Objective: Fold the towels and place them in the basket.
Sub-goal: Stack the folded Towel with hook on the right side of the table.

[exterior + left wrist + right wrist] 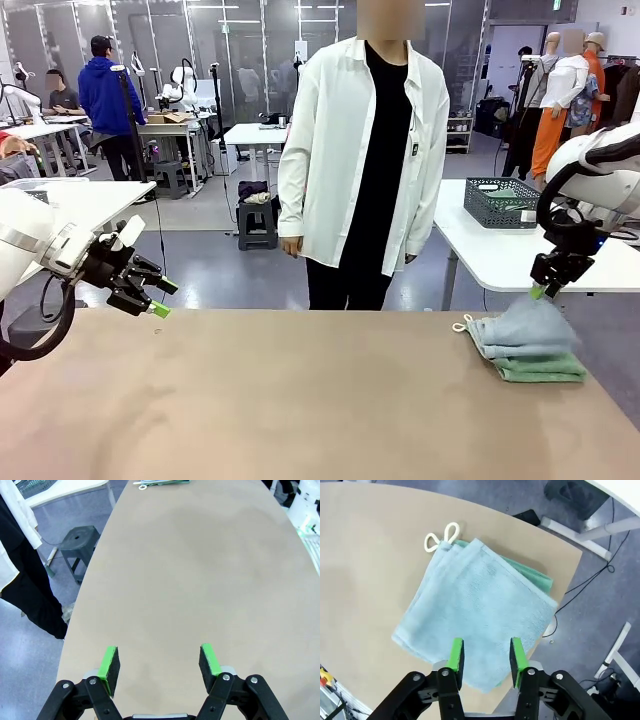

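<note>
A folded grey-blue towel (520, 328) lies on top of a folded mint green towel (540, 370) near the table's right edge. My right gripper (541, 292) hangs just above the pile. In the right wrist view its jaws (484, 650) stand open over the grey-blue towel (480, 600) with nothing between them, and the green towel (535, 575) peeks out underneath. My left gripper (165, 298) is open and empty above the table's left edge; in its own view it (159, 655) hovers over bare tabletop. The dark grey mesh basket (500, 202) stands on the white table at back right.
A person in a white shirt (362, 150) stands at the far side of the brown table (300, 400), hands down. White cord loops (442, 537) stick out from the towels' corner. A grey stool (77, 542) stands on the floor beside the table.
</note>
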`<state>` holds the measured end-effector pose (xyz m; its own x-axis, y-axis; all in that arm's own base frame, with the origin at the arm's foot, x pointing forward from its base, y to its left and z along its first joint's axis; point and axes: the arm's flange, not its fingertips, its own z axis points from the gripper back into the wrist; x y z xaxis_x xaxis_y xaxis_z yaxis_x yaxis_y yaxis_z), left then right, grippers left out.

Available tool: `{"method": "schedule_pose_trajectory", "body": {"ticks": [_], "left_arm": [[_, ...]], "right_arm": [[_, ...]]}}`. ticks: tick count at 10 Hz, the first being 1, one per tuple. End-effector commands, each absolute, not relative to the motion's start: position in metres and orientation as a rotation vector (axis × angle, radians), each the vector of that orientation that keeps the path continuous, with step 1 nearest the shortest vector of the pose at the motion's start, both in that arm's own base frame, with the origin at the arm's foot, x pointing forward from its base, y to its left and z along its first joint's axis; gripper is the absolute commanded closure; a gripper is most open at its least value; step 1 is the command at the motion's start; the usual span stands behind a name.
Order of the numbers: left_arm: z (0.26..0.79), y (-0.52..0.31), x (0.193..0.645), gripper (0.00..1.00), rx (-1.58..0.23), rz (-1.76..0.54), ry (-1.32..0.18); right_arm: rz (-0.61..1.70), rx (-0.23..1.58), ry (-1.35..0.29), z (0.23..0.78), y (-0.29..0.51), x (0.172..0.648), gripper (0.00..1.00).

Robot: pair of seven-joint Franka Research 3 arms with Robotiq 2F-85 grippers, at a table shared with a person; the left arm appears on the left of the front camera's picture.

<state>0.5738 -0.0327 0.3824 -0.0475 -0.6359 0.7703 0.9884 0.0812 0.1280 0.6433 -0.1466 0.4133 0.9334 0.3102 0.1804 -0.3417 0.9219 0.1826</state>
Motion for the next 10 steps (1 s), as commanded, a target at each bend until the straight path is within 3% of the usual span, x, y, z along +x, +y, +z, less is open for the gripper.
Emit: {"method": "schedule_pose_trajectory", "body": {"ticks": [1,2,3,5,7,10], "left_arm": [[0.384,-0.033,0.573,0.19,-0.557,-1.438,-0.799],[0.384,-0.033,0.573,0.19,-0.557,-1.438,-0.799],[0.384,-0.033,0.573,0.19,-0.557,-1.438,-0.799],[0.384,-0.033,0.573,0.19,-0.557,-1.438,-0.799],[0.384,-0.033,0.573,0.19,-0.557,-1.438,-0.799],[0.384,-0.033,0.573,0.19,-0.557,-1.438,-0.799]], "right_arm": [[0.335,0.202,-0.159,0.429,-0.15,0.635,0.32],[0.333,0.195,-0.165,0.448,-0.145,0.625,0.0],[0.327,0.212,-0.153,0.478,-0.131,0.608,0.12],[0.273,0.192,-0.24,0.59,-0.085,0.539,0.12],[0.158,0.147,-0.332,0.662,-0.049,0.473,0.12],[0.056,0.117,-0.448,0.702,-0.02,0.393,0.12]]}}
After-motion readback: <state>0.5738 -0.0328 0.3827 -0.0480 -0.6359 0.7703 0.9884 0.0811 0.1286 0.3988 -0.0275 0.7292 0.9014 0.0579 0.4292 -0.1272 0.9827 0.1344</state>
